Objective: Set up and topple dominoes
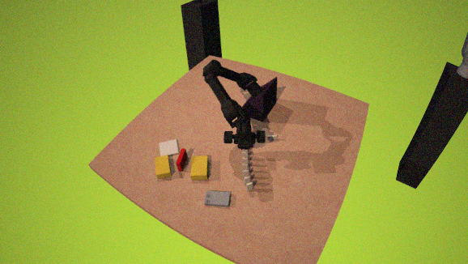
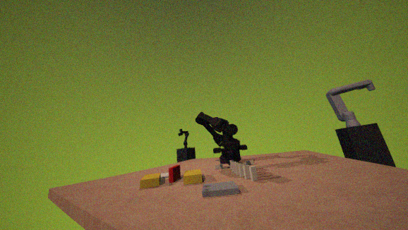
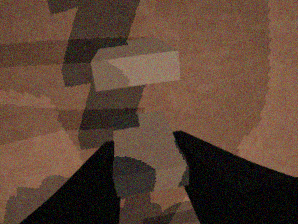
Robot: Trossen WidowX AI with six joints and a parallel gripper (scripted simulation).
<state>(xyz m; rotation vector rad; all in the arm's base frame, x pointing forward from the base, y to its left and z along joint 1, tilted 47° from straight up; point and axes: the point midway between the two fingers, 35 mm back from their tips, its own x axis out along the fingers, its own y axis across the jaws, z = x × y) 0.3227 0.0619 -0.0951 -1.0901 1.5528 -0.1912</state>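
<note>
A row of pale standing dominoes (image 1: 245,167) (image 2: 243,170) runs from below the gripper toward the table's front. My gripper (image 1: 245,142) (image 2: 224,162) (image 3: 144,145) is low over the row's far end, shut on a pale grey domino (image 3: 142,150) seen between both fingers in the wrist view. Its underside and any contact with the table are hidden. Another pale domino (image 3: 137,72) lies ahead of the held one, apart from it; I cannot tell whether it belongs to the row. A loose domino (image 1: 272,138) (image 2: 250,162) lies right of the gripper. Another pale piece (image 2: 222,166) shows beside the gripper's base.
Left of the row are two yellow blocks (image 1: 163,167) (image 1: 200,167), a red upright block (image 1: 181,159) (image 2: 174,173) and a white tile (image 1: 168,147). A grey flat box (image 1: 218,198) (image 2: 221,189) lies nearer the front. A dark purple wedge (image 1: 265,101) stands behind the gripper.
</note>
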